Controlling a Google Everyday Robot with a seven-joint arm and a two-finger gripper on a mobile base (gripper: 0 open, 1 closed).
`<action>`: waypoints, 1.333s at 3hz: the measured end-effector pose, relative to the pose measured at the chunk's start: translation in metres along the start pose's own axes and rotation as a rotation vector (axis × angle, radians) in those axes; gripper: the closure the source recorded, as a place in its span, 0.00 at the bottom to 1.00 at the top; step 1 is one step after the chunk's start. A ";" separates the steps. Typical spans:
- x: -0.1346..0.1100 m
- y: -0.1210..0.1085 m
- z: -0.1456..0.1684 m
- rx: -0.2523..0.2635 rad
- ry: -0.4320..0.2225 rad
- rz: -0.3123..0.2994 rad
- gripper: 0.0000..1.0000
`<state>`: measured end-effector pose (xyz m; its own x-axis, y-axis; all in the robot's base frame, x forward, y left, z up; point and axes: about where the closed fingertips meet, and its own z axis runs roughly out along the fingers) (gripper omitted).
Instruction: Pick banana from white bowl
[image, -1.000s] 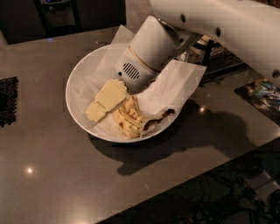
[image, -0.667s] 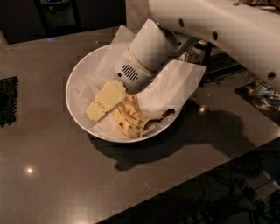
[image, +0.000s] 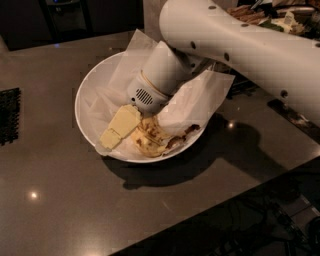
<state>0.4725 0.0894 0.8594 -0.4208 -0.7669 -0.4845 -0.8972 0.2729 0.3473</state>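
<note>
The white bowl (image: 87, 107) sits on the dark table, lined with crumpled white paper (image: 200, 100). A spotted, brown-flecked yellow banana (image: 150, 141) lies at the bowl's near bottom. My gripper (image: 122, 129), pale yellow below the white wrist (image: 160, 80), reaches down into the bowl. It sits right beside the banana's left side and touches or nearly touches it. The wrist hides the banana's far end.
The dark grey table (image: 65, 200) has its front edge running diagonally at lower right. A black mesh object (image: 9, 116) lies at the left edge. Cluttered items (image: 280, 15) sit at the far right behind my arm.
My gripper has sunk a little lower and nearer the bowl's front, beside the banana. The arm fills more of the upper view. The banana lies where it was.
</note>
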 end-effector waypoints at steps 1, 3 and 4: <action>0.000 0.000 0.000 0.000 0.000 0.000 0.00; -0.006 0.002 -0.023 0.073 -0.018 -0.011 0.00; -0.010 0.003 -0.032 0.112 -0.017 -0.023 0.00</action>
<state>0.4778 0.0792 0.8907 -0.4011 -0.7643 -0.5049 -0.9157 0.3191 0.2444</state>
